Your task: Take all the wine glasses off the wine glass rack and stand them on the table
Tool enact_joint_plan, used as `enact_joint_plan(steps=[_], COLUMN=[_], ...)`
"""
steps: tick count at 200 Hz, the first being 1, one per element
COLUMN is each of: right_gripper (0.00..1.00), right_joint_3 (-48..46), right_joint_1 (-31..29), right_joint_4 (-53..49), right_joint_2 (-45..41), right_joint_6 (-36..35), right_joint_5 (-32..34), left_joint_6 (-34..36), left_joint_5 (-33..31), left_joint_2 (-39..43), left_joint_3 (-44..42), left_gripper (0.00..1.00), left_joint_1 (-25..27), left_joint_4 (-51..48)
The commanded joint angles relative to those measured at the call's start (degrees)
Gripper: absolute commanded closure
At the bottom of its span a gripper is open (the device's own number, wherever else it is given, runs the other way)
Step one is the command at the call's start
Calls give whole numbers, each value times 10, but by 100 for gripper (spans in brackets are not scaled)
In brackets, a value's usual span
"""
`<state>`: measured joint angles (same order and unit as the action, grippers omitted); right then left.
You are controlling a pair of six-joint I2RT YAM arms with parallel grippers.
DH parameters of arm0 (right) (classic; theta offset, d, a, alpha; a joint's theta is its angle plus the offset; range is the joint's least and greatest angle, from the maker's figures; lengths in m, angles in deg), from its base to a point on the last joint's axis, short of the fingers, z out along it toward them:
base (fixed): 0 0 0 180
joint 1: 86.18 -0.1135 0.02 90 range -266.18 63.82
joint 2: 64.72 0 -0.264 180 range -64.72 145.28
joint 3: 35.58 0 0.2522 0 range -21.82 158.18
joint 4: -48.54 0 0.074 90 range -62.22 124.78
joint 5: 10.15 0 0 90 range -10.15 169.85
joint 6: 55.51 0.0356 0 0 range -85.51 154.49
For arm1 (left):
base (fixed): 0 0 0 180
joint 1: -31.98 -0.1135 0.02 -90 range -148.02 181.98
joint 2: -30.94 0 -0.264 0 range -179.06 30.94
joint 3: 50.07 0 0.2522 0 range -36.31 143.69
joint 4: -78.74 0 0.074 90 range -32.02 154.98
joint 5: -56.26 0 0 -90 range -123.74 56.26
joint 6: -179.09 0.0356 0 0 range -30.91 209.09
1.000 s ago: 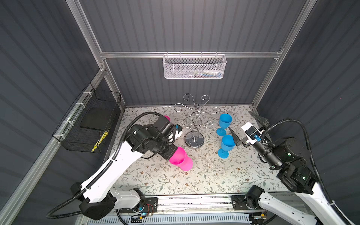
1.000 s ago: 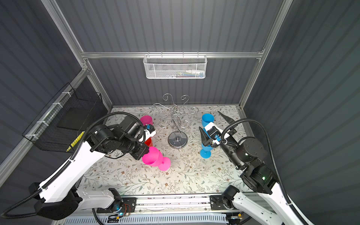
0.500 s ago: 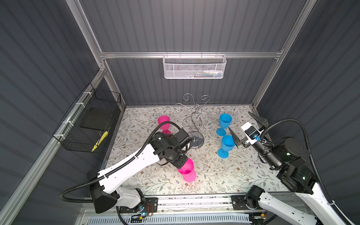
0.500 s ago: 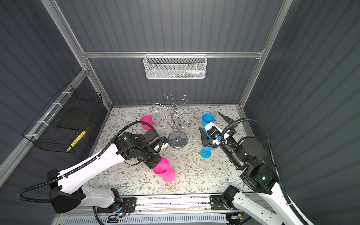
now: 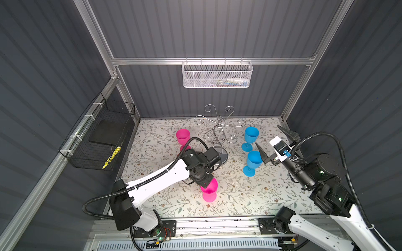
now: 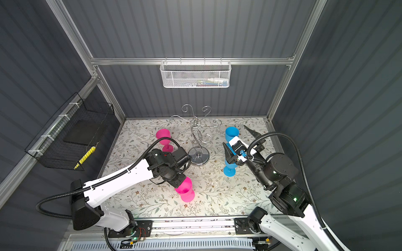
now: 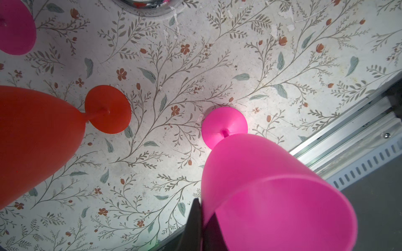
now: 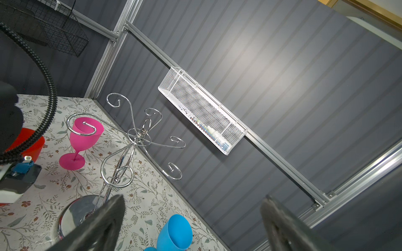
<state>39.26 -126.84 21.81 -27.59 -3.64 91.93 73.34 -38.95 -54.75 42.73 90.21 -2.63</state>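
left gripper (image 5: 206, 183) pinches the pink wine glass (image 5: 209, 192) by its rim, upright, at 6 o'clock of the rack (image 5: 219, 130), likely for set-down. Rack arms bare. right gripper (image 5: 274, 142) wide, empty, at 3 o'clock, out of the way.

Both top views hide the left gripper (image 7: 203, 218) under its own wrist, and the left arm (image 5: 161, 176) covers most of the red glass (image 7: 39, 134) at 9 o'clock of the rack base (image 7: 150, 5). The left wrist picture cuts off that glass, the gripped pink glass (image 7: 272, 195) and the rack base. The right gripper (image 8: 193, 198) has blurred fingers (image 8: 100, 223). What the basket (image 5: 195, 76) at 12 o'clock holds is too small to tell
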Motion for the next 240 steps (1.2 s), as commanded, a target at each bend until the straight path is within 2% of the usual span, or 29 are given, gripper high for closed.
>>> enact_joint_plan(steps=[1,80,115,135,173,209,240], right_gripper=[1,1,1,1,1,1,1], right_joint_3=[-1,-8,-10,-10,-10,-12,-13], right_joint_1=[-3,-3,-3,-3,-3,-2,-3], right_joint_4=[-6,-12,-13,-13,-15,-13,-9], right_joint_2=[-7,-11,-15,-16,-19,-21,-22], right_joint_6=[9,6,8,7,6,4,4], right_joint_5=[9,16,17,18,20,25,24], left_joint_6=[-5,-2,-5,-9,-20,-28,-27], left_joint_5=[-5,9,4,2,-9,-10,-33], left_joint_2=[-16,-35,-31,-27,-11,13,40], left_joint_3=[8,8,14,39,59,96,124], left_gripper=[100,100,79,73,55,45,43], left_joint_1=[7,12,12,12,12,12,12], left_joint_4=[-6,0,0,1,2,10,9])
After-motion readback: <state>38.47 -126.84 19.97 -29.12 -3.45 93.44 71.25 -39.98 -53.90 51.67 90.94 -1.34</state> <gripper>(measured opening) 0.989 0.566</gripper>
